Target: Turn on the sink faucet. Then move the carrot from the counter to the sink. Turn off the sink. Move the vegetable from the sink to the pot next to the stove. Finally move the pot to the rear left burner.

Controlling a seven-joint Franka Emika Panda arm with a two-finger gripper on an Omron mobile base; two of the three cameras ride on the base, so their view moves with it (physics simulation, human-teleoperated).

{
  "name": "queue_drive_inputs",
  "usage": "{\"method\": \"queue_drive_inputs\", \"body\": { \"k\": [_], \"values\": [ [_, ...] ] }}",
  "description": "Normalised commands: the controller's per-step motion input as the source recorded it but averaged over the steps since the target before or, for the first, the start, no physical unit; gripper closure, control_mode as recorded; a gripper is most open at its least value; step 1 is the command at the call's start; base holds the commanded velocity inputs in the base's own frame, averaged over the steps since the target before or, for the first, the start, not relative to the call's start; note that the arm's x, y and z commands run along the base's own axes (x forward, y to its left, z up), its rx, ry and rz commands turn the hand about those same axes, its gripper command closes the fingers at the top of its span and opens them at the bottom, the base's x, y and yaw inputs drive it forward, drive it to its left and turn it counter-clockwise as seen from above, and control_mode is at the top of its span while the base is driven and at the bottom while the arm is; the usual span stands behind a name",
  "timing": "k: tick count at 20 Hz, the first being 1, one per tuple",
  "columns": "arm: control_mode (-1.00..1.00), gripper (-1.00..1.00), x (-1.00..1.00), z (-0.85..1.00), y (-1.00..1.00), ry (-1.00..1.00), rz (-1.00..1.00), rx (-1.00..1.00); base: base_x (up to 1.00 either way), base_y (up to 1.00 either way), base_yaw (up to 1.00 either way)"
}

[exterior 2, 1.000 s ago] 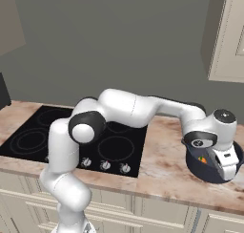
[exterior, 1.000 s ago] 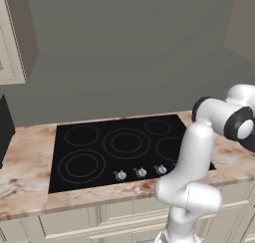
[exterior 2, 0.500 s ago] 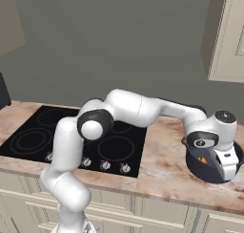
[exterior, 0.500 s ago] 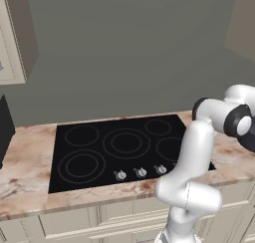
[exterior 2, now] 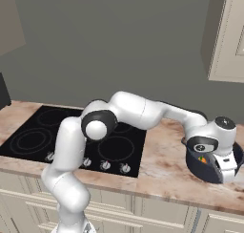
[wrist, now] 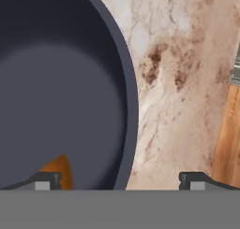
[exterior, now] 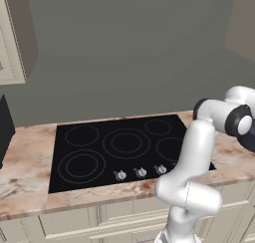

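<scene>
Left base view: one cooktop (exterior: 129, 147), three knobs visible; rear left burner (exterior: 81, 135) is bare. Right base view: my gripper (exterior 2: 224, 167) hangs over the one pot (exterior 2: 200, 166) beside the stove, the one carrot (exterior 2: 203, 159) inside. Hand view: jaws spread wide, straddling the pot's rim (wrist: 130, 110) (nothing pinched). I judge the next move is closing on the rim, then carrying.
</scene>
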Motion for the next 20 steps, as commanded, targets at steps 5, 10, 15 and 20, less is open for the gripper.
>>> {"method": "queue_drive_inputs", "body": {
  "k": [5, 10, 15, 20],
  "values": [
    [-1.00, -1.00, 0.00, -0.23, 0.00, 0.00, -0.03, 0.00, 0.00, 0.00, 0.00],
    [-1.00, 1.00, 0.00, -0.18, 0.00, 0.02, -0.03, 0.00, 0.00, 0.00, 0.00],
    [-1.00, 1.00, -0.03, -0.03, 0.00, 0.01, 0.00, 0.01, 0.00, 0.00, 0.00],
    [-1.00, 1.00, -0.31, 0.06, 0.11, -0.08, 0.01, 0.01, 0.00, 0.00, 0.00]
  ]
}}
